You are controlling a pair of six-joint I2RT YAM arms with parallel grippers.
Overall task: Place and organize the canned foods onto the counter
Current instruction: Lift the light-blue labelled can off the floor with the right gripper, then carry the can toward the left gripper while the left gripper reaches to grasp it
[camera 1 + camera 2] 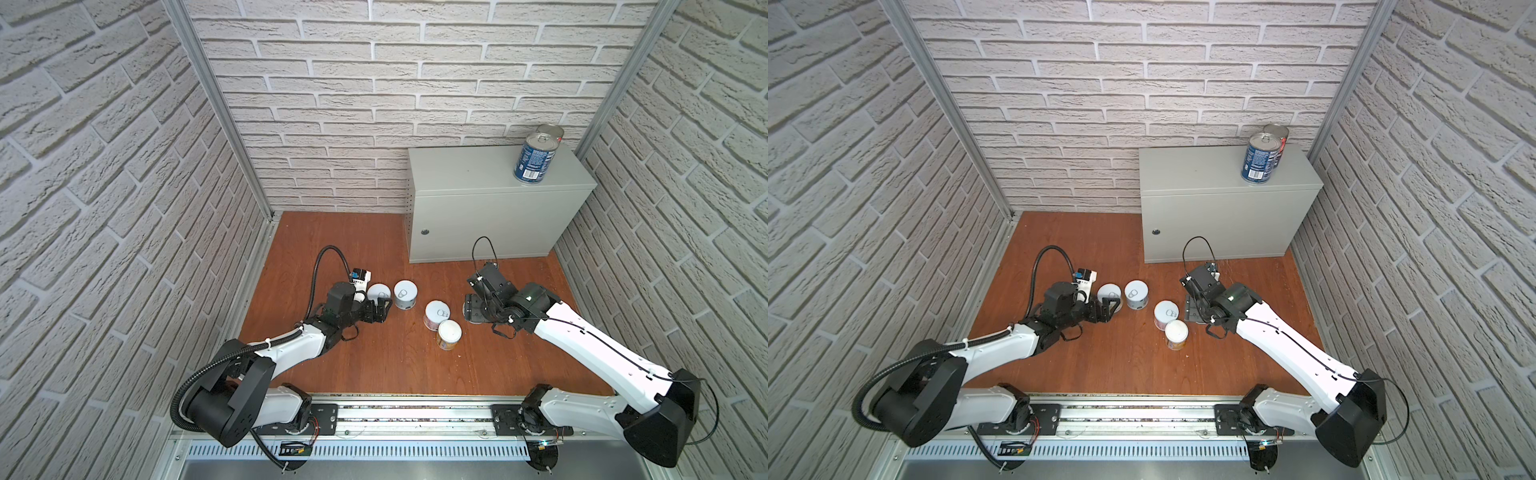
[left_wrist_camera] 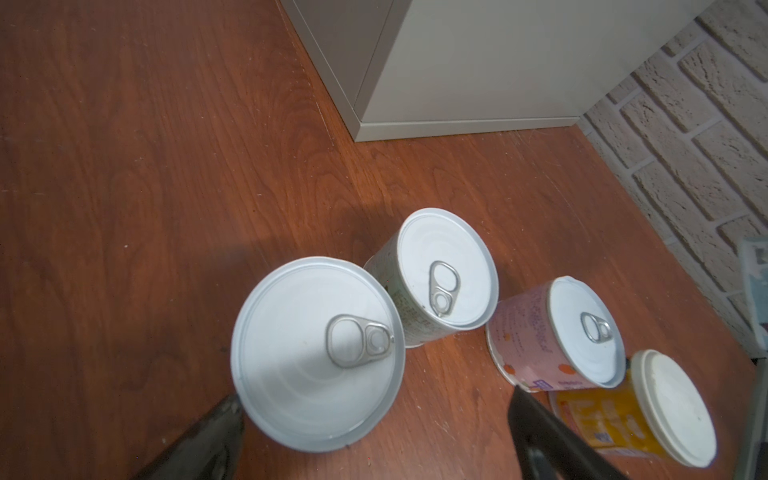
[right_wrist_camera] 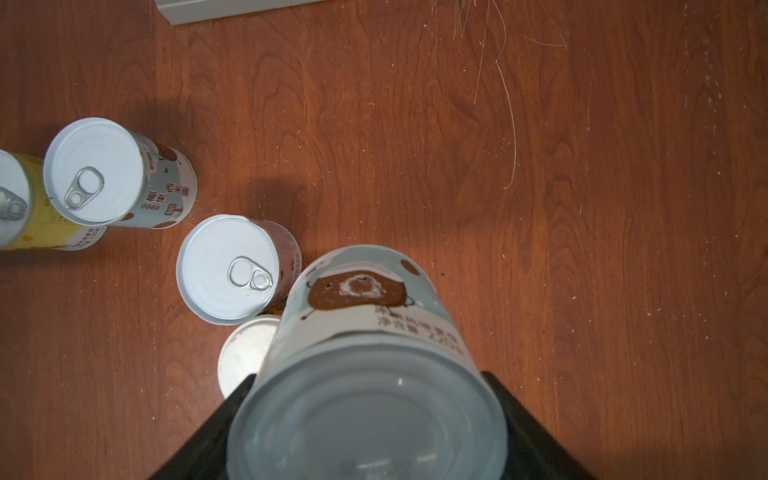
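The left fingers (image 2: 208,449) stand spread wide and released. The yellow can (image 1: 379,292) stands upright on the wooden bench (image 1: 374,365) between their tips. One finger is clearly apart from the can; whether the other touches it cannot be told.

The right fingers (image 3: 528,436) are clenched on the pale blue can (image 3: 361,299), one on each side of its body. Its label carries a brown cartoon figure, and a plain end with no pull ring faces the wrist camera. In both top views this can is almost hidden under the gripper. Whether it rests on the bench or hangs above it cannot be told.

Between the two arms, the orange can (image 1: 449,333), which has a plain cream lid, stands upright. The pink can (image 1: 436,315) is right behind it. A little farther back, the grey can (image 1: 405,294) stands just beside the yellow can, on its right. Both the pink and the grey can show pull rings.

Farther back, the grey cabinet (image 1: 478,224) stands at the right rear of the bench against the brick wall (image 1: 374,83), with a round lock (image 1: 424,232) on its front. On its flat top, near the front edge and toward the right, a blue can (image 1: 536,160) stands upright. A can (image 1: 550,132) with red on its label is directly behind it and mostly hidden.
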